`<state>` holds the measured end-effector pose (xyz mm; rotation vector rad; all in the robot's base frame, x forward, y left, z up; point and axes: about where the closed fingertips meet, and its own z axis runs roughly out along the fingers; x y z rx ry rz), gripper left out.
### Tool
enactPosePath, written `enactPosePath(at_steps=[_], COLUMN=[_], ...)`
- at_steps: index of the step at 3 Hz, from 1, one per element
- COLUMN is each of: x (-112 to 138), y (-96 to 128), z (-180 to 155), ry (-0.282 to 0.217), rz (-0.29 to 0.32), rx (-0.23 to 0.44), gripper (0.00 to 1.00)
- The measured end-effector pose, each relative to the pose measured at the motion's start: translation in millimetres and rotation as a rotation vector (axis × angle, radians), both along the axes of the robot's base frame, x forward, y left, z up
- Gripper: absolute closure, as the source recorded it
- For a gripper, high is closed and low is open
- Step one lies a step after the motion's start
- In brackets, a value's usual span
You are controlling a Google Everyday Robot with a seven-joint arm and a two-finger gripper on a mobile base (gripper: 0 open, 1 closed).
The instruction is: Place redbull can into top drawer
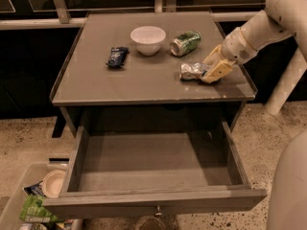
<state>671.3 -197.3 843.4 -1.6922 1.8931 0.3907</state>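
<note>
The redbull can (191, 71), silver and dented, lies on its side on the grey table top (144, 80) near the right edge. My gripper (208, 68) is down at the can's right end, touching or nearly touching it, with the white arm reaching in from the upper right. The can rests on the table. The top drawer (153, 200) is pulled wide open below the table top. Its inside shows bare grey, and its small round knob (156, 211) is at the front.
On the table top stand a white bowl (147, 39), a green can (184, 42) lying on its side and a small dark blue packet (117, 56). A bin with trash (36, 200) sits on the floor at the lower left. A white robot part (288, 186) fills the lower right.
</note>
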Motion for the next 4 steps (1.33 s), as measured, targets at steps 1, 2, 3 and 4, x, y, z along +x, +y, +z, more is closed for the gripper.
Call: enactPosePath(at_steps=[1, 2, 3, 4], x=[-13, -48, -97, -154], y=[-2, -15, -24, -33], z=[6, 17, 26, 15], ry=[-0.018, -0.058, -0.095, -0.101], rz=[0.008, 0.003, -0.013, -0.044], rx=[0.001, -0.007, -0.031, -0.05], gripper=[1.0, 1.0, 1.0, 1.0])
